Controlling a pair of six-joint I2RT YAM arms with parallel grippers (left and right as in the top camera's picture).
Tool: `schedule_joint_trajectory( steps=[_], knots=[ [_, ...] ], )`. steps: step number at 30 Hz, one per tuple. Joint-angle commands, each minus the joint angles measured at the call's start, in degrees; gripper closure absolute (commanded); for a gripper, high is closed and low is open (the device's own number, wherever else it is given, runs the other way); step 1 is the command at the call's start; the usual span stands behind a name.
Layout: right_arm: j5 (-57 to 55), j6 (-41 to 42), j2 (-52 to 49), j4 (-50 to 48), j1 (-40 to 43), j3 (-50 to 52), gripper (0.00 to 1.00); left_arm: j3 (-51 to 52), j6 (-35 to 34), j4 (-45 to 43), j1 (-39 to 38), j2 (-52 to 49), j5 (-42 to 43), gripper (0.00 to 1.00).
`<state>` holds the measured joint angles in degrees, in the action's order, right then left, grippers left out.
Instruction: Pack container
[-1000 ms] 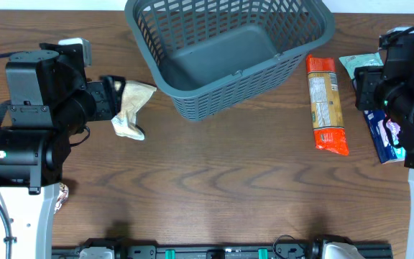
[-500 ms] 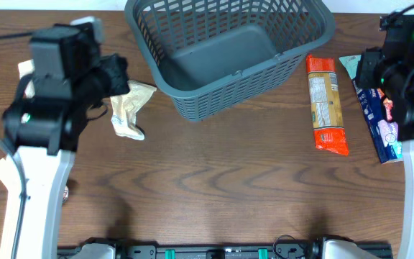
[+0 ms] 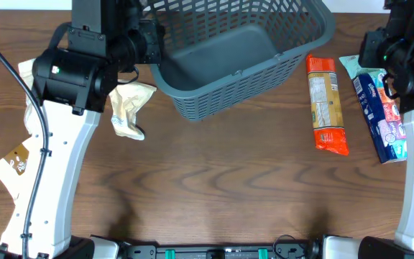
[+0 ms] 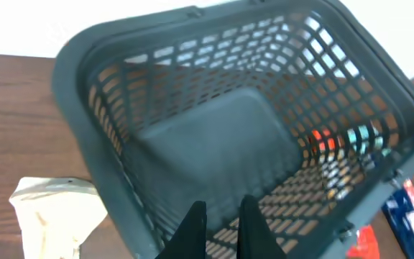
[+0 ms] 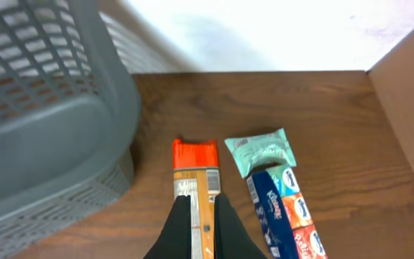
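Note:
The container, a large dark grey slotted basket, stands at the far middle of the table with nothing inside it. My left gripper hangs shut and holds nothing, above the basket's near left rim. A cream packet lies just left of the basket. My right gripper is shut and holds nothing, high above the orange packet that lies right of the basket. A blue tissue pack and a teal packet lie beside the orange one.
Another cream packet and a brown and white packet lie at the left edge, beside the left arm. The right arm overlaps the teal packet. A cardboard wall stands at the far right.
Both grippers closed. The left arm rose from beside the cream packet and swung over the basket's left rim. The right arm drew back toward the far edge.

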<state>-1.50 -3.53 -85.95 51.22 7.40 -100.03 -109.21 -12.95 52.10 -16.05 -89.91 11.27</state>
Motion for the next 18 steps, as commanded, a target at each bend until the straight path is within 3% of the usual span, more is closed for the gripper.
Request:
schedule_joint_trajectory(
  steps=[1,8,18],
  knots=[
    [-0.4,1.8,-1.5,0.4,0.5,-1.2,0.99,-1.0,4.3,2.2,-2.9,-0.9,-0.4,0.94],
    [-0.4,3.5,-1.8,1.4,0.5,-1.2,0.99,-1.0,6.5,8.5,-9.1,-1.9,-6.3,0.94],
    [-0.4,3.0,-2.7,5.8,0.5,-1.1,0.99,-0.9,7.3,11.3,-10.6,-3.8,-6.4,0.94]
  ],
)
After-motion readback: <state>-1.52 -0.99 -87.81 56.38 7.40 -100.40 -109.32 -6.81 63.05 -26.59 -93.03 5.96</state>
